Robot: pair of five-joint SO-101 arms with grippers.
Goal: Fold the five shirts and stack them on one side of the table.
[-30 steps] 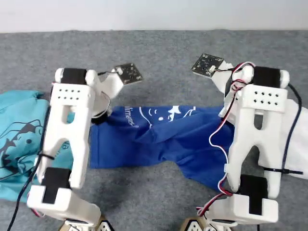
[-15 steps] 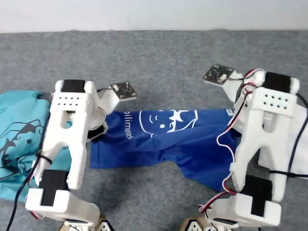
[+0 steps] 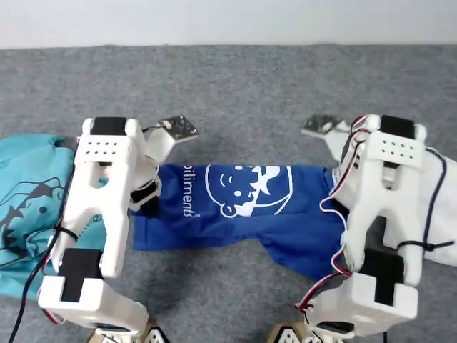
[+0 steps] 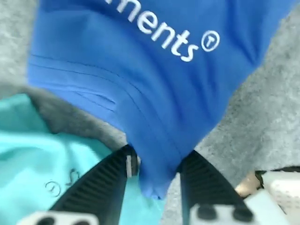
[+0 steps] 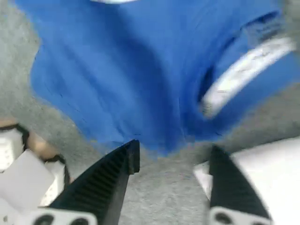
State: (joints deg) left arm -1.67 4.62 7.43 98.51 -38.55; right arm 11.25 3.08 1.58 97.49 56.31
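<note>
item: blue shirt point(image 3: 243, 207), lying print-up on the table, long axis running side to side from one arm to the other; its lower edge is rumpled toward the right arm point(image 3: 378, 207). left gripper point(image 4: 157, 159): fingers partly open and opening, loosening around a bunched edge of the blue cloth at the shirt's left end. right gripper point(image 5: 174, 149): fingers spread wide, nothing between them but bare surface; the shirt's edge near the collar lies just beyond the tips. judgement: each arm is nearest its own end, so any fold along the long axis depends on the right side taking hold first. neighbours: teal shirt point(image 3: 28, 193), crumpled, just beside the left end, partly under the left arm point(image 3: 100, 207); white cloth point(image 3: 448, 200), perhaps another shirt, beside the right arm. surface: grey felt-like table cover point(image 3: 243, 93), open beyond the shirt. room: pale wall point(image 3: 228, 21) along the far edge.
</note>
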